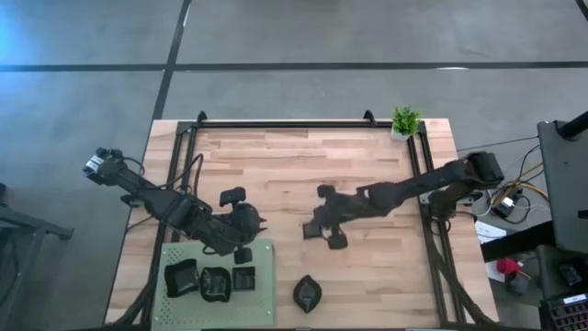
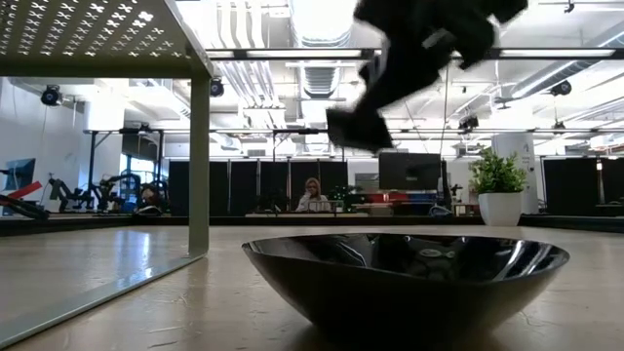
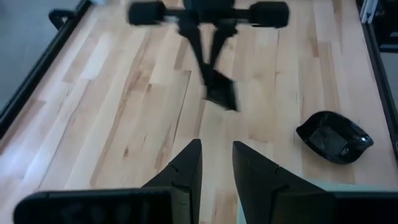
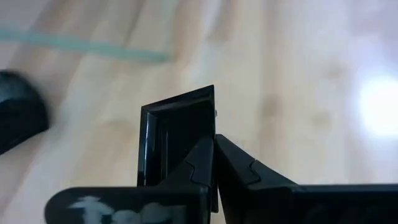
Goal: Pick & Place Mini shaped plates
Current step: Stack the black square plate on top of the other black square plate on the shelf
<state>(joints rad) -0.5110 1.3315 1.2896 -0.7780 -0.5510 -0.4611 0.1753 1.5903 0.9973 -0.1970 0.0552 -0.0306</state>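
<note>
My right gripper [image 1: 317, 228] hangs over the middle of the table, shut on a small black square plate [image 4: 177, 127]. The low view shows that plate [image 2: 353, 129] well above the table. A black leaf-shaped plate [image 1: 307, 292] rests on its underside near the table's front edge and fills the low view's foreground [image 2: 405, 278]. Several more black plates [image 1: 216, 283] lie on the light green perforated mat [image 1: 262, 303] at the front left. My left gripper [image 3: 216, 155] waits open over the mat's far edge with nothing between its fingers. My right gripper pinches one side edge of the square plate [image 4: 210, 118] between its two fingertips. The fingers slant down from the table's right side. The plate is lifted clear of the table and stands tilted on edge beyond the fingertips, its hollow face turned sideways.
A small green potted plant [image 1: 405, 120] stands at the table's far right corner. A black metal frame [image 1: 303, 124] runs along the far and side edges. The mat sits raised on a leg [image 2: 200, 166]. Bare wood lies between the mat and the right rail.
</note>
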